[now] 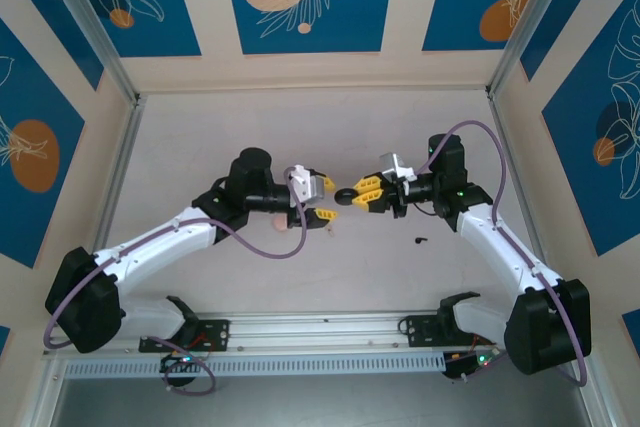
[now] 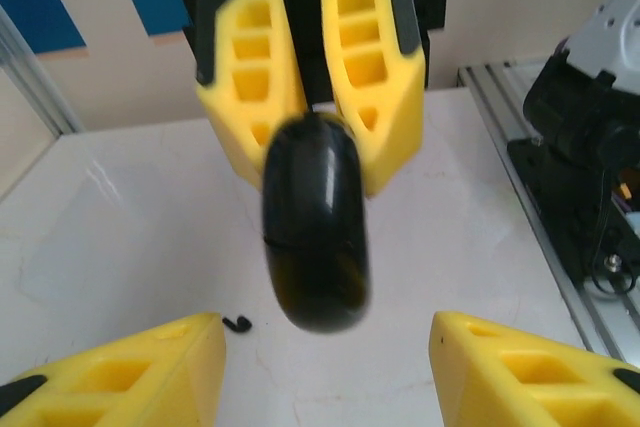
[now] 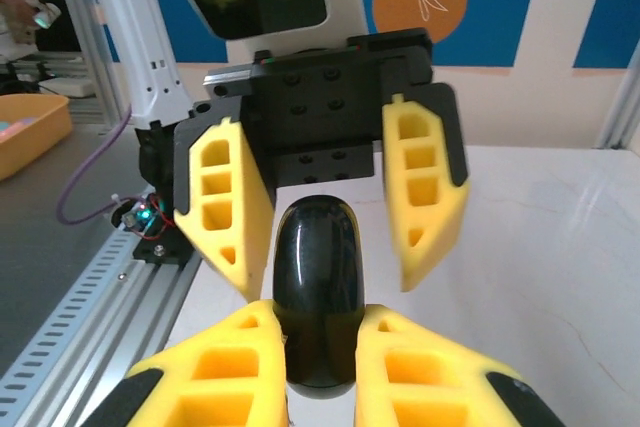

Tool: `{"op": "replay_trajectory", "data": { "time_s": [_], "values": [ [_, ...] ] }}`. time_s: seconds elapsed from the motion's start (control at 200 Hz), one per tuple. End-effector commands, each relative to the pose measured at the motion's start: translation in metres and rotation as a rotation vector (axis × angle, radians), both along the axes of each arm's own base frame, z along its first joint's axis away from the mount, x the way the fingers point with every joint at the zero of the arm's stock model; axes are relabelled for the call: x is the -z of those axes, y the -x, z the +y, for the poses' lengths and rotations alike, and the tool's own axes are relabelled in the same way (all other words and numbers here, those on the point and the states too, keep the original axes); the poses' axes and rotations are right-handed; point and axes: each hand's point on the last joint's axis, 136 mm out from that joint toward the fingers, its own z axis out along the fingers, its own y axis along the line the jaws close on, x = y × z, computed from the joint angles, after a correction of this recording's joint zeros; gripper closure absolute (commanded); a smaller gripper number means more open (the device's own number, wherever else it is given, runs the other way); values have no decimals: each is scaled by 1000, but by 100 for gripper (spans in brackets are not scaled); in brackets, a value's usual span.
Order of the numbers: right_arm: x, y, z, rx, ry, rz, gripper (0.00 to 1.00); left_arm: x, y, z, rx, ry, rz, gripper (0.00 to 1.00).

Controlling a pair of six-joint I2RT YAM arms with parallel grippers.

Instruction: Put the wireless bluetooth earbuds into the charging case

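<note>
- Black charging case (image 3: pixel 318 257): glossy and rounded, lifted clear of the white table (image 1: pixel 250 137), about midway between your two arms.
- Your right gripper (image 1: pixel 356 193) is clenched on one end of the case. In its wrist view both yellow fingers (image 3: pixel 215 367) press against the case's sides.
- Your left gripper (image 1: pixel 329 200) faces the right one head-on, with its fingers released and spread. The free end of the case sits between them. In the left wrist view each fingertip stands apart from the case.
- The long axis of the case runs along the line between the two grippers. A thin seam crosses it in the left wrist view, and the lid looks closed.
- One earbud (image 1: pixel 420 240), a tiny black comma, lies on the table near the right arm's forearm. It is on the near side of the grippers and well apart from the case.
- In the left wrist view you can see a small black hooked piece (image 2: pixel 238 324) on the table, lower than the case and just past the tip of one left-gripper finger. You cannot tell from the pictures whether it is that same earbud or the other one.
- An aluminium rail (image 1: pixel 330 325) runs along the near edge of the table, with both arm bases on it.
</note>
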Motion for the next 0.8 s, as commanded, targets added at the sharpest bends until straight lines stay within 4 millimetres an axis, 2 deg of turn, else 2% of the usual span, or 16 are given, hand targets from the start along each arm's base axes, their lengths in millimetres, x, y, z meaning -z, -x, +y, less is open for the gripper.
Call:
{"op": "replay_trajectory", "data": {
  "time_s": [0.0,0.13,0.365,0.53,0.685,0.745,0.795],
  "values": [
    [-9,12,-1,-60,-31,26,87,-23,6,-4,58,92,-5,47],
    [-7,9,1,-47,-20,37,87,-25,9,-7,95,98,16,55],
    [-6,7,3,-37,-9,40,87,-18,12,-9,126,56,36,56],
    [-3,7,7,-41,-2,46,87,-24,13,-11,137,71,39,56],
    [-3,7,9,-49,1,51,87,-21,13,-12,146,59,46,66],
    [-3,7,9,-46,2,47,87,-19,13,-11,146,47,48,65],
    [-3,7,9,-43,3,44,87,-16,13,-11,143,37,48,59]
  ]
}}
